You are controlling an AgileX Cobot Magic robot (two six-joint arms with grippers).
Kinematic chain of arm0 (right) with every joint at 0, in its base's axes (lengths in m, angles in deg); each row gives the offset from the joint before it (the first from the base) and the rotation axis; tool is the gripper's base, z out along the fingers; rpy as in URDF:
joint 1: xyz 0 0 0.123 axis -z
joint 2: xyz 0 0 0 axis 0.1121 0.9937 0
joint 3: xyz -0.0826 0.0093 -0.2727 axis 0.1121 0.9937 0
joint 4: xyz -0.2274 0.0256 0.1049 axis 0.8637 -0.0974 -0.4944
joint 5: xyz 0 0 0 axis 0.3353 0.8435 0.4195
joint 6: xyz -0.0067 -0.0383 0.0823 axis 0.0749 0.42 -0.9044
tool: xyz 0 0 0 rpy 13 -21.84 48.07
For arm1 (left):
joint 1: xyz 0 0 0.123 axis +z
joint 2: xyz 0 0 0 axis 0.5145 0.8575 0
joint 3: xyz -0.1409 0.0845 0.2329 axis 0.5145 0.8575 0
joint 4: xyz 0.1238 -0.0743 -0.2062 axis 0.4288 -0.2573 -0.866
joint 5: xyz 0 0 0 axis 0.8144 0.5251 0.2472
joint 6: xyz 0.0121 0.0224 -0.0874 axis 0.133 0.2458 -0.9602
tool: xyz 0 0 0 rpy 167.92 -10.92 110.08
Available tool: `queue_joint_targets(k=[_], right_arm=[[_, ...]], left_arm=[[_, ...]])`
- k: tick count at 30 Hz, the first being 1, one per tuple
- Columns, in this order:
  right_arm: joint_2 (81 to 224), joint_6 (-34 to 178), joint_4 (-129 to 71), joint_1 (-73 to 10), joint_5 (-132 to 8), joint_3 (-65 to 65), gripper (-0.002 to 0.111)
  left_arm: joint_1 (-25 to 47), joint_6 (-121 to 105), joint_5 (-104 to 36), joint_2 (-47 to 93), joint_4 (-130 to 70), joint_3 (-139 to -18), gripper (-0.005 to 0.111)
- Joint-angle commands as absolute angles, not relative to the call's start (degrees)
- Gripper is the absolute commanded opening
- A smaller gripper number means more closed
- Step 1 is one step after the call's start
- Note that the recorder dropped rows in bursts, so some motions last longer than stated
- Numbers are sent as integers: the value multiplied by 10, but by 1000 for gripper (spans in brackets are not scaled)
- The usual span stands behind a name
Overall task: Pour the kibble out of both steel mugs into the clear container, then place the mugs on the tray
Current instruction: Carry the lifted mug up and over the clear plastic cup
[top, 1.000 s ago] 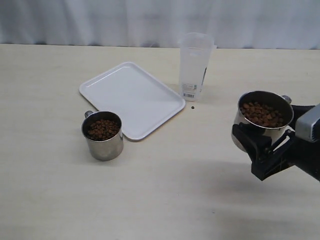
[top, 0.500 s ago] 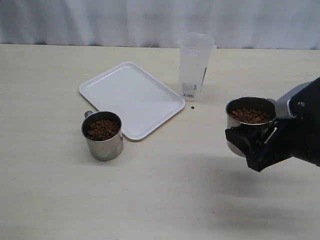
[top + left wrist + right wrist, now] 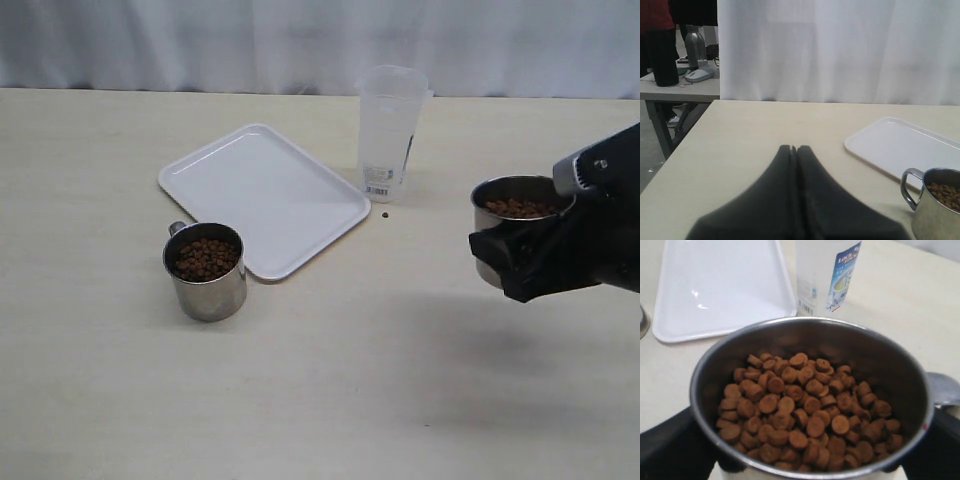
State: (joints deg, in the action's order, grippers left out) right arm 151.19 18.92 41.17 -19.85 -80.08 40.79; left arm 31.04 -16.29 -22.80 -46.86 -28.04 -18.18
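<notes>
My right gripper [image 3: 514, 252] is shut on a steel mug [image 3: 503, 200], holding it upright above the table at the right. That mug is full of kibble [image 3: 805, 410]. The clear container [image 3: 390, 130] stands behind and to the left of the held mug, apart from it, and its label shows in the right wrist view [image 3: 826, 275]. The second steel mug [image 3: 207, 272], also full of kibble [image 3: 206, 258], stands by the near corner of the white tray [image 3: 262, 195]. My left gripper [image 3: 794, 148] is shut on nothing, with that mug [image 3: 937, 210] off to its side.
One loose pellet [image 3: 385, 214] lies on the table by the container's base. A white curtain [image 3: 200, 40] hangs behind the table. The left wrist view shows another table [image 3: 675, 87] with a bottle beyond the table edge.
My right gripper has carried its mug a little toward the container, and the arm now hides more of the mug. The other mug, tray and container have not moved.
</notes>
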Motion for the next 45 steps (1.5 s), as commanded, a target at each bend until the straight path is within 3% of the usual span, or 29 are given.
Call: queue_joint_targets(k=[1, 15, 18, 19, 20, 22, 27, 36, 45], right_arm=[[1507, 362, 230, -199, -806, 401, 5], [1507, 375, 192, -199, -792, 423, 5], [1506, 66, 526, -199, -755, 391, 5], [1506, -138, 690, -213, -711, 375, 5], [1506, -224, 711, -236, -650, 373, 5], [1506, -211, 711, -291, -548, 380, 5], [1507, -201, 711, -366, -459, 356, 5], [1522, -131, 711, -368, -449, 258, 5], [1635, -57, 711, -357, -403, 128, 5]], left_arm=[[312, -165, -231, -470, -276, -180, 0], [312, -165, -231, -470, -276, -180, 0], [312, -165, -231, -470, -276, -180, 0], [312, -165, -231, -470, -276, -180, 0], [312, -165, -231, -470, -276, -180, 0], [312, -165, -231, -470, -276, -180, 0], [312, -165, -231, -470, -276, -180, 0], [312, -165, -231, -470, -276, -180, 0], [312, -165, -231, -470, -275, -180, 0]])
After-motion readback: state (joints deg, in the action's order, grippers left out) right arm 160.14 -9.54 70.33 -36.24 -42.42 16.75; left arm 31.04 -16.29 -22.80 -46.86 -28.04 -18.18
